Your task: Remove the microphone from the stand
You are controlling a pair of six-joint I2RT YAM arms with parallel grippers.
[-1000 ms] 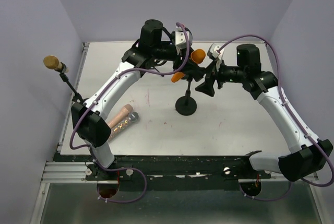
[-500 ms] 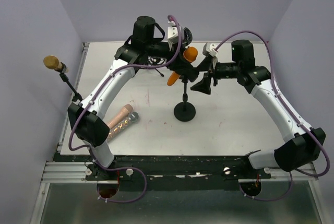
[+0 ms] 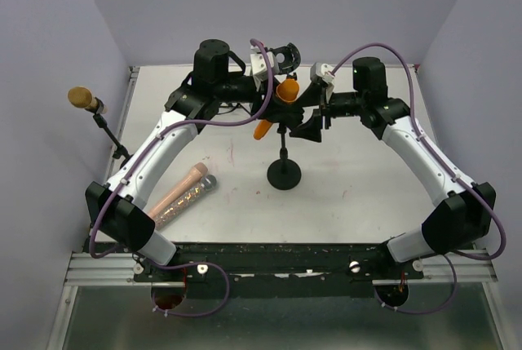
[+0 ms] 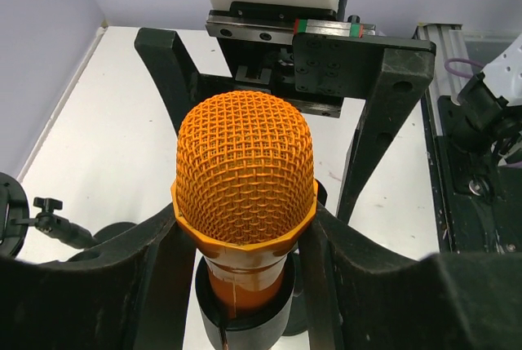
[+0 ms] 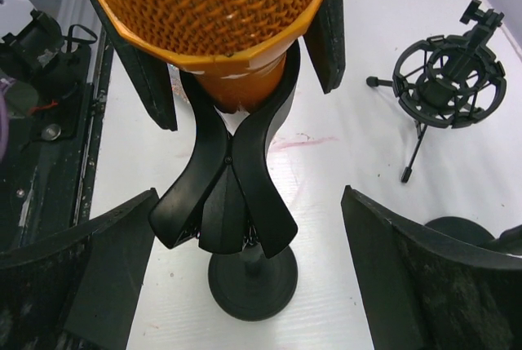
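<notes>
Both arms have swung left, dragging the stand (image 3: 284,175) with them, so the orange microphone (image 4: 245,170), clamped in the left gripper (image 4: 249,232), still sits in the stand's clip (image 5: 228,219) while the right gripper (image 3: 311,130) gapes wide just beside it.

two arms, left arm (image 3: 155,152) and right arm (image 3: 432,166): white link shells, black joint housings. purple cable (image 3: 383,48) looped along each, up from the black base rail (image 3: 269,256). black curved jaws at the ends farthest from that rail; screw heads and a red-green strip on the right wrist plate.
</notes>
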